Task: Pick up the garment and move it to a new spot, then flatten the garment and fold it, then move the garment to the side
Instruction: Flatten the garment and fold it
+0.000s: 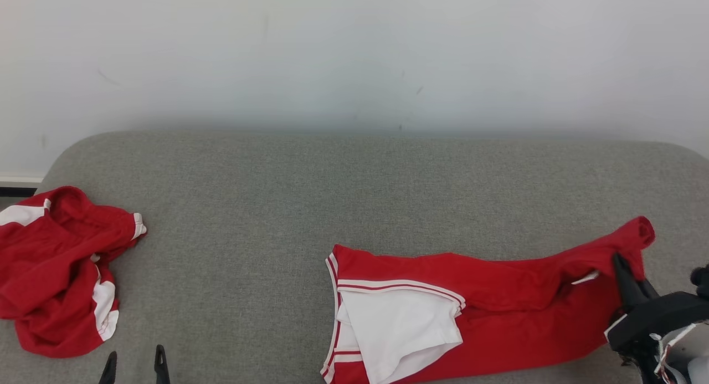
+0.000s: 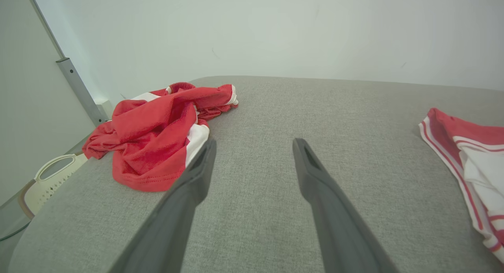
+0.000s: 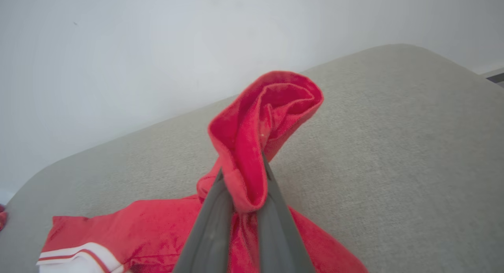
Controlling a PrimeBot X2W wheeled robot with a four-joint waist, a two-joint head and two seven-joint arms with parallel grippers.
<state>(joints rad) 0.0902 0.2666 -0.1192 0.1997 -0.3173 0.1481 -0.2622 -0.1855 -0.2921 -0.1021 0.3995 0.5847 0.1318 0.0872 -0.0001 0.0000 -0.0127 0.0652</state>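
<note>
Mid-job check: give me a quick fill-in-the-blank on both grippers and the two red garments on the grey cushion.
The right gripper is ____ on a fold of the red-and-white garment.
The left gripper stands ____, holding nothing, above the grey cushion.
The crumpled red garment lies at the cushion's end on the robot's ____.
Missing words: shut; open; left.

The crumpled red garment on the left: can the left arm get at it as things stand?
Probably yes. The left gripper hangs open over bare grey cushion, with the crumpled red garment close beside its left finger and nothing lying between them.
</note>
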